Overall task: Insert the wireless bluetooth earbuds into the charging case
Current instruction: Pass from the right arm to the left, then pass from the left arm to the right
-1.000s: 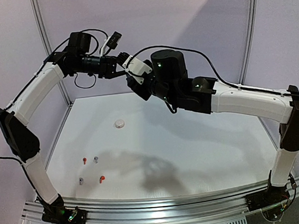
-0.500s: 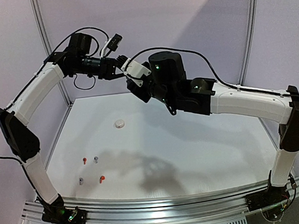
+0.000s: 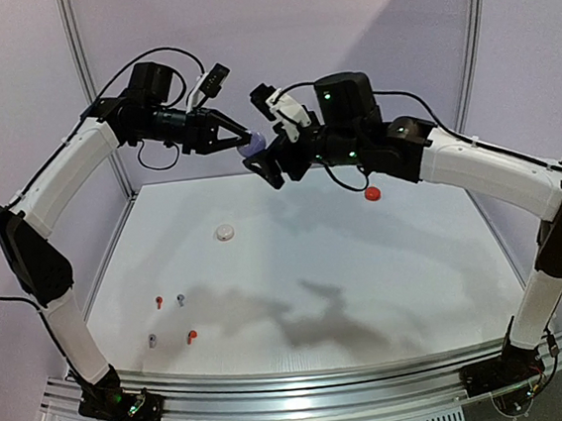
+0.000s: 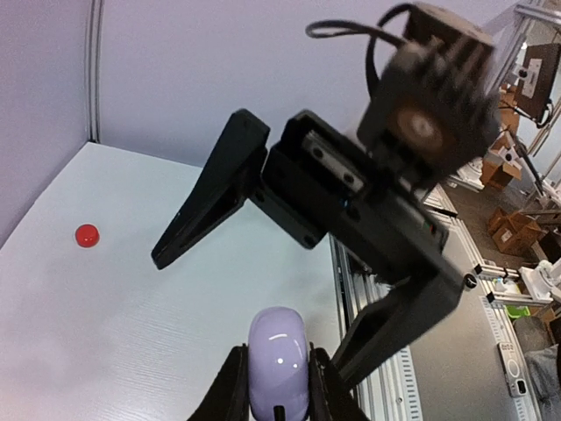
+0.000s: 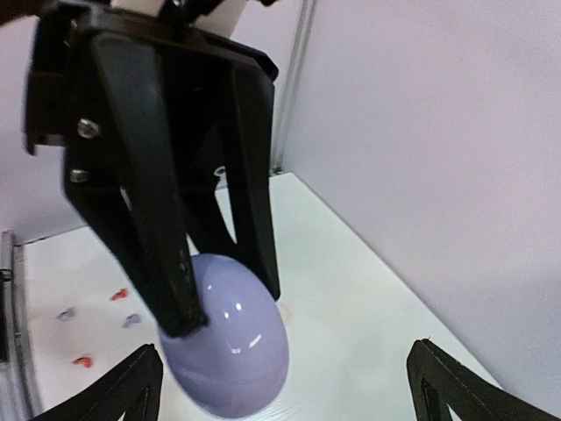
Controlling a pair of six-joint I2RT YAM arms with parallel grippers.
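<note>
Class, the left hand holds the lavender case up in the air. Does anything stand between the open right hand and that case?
Nothing visible does. The lavender case sits straight ahead of the right hand, whose fingers are spread, with only open air between them. The left hand alone touches the case, gripping its sides.
</note>
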